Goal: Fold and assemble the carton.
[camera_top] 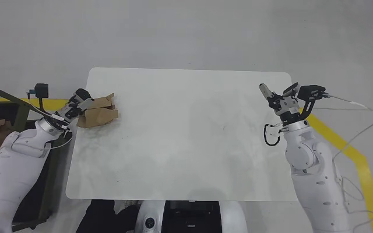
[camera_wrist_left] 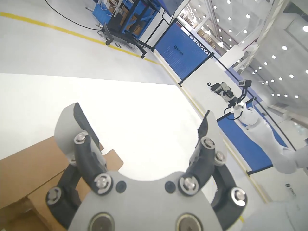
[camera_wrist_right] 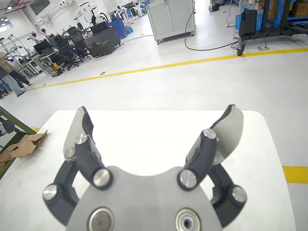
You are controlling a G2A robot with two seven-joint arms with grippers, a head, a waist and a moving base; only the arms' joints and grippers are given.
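Brown corrugated cardboard carton (camera_top: 98, 110), half-formed with its flaps loose and one tabbed flap jutting out, lies on the white rectangular table (camera_top: 186, 134), close to the table's left edge and toward its far corner. We judge the step in hand to be the first grasp, with folding not yet begun. To do it well we would close on a single wall or flap near a crease rather than on the whole loose body. We would pinch lightly enough not to crush the board, then draw the piece toward the table's middle, where both arms can work on it. A grip on a loose flap alone may let the rest swing or slip off the table's edge. Our left gripper (camera_wrist_left: 142, 116) is raised at that same left edge of the table, just beside the carton, with one finger (camera_wrist_left: 67, 123) over the tabbed flap; whether it touches the board we cannot tell. Its jaws are spread wide and grip nothing. Our right gripper (camera_wrist_right: 156, 112) hangs at the table's opposite, right edge, well apart from the carton. It is raised and aimed across the tabletop, its jaws likewise spread wide with nothing between them.
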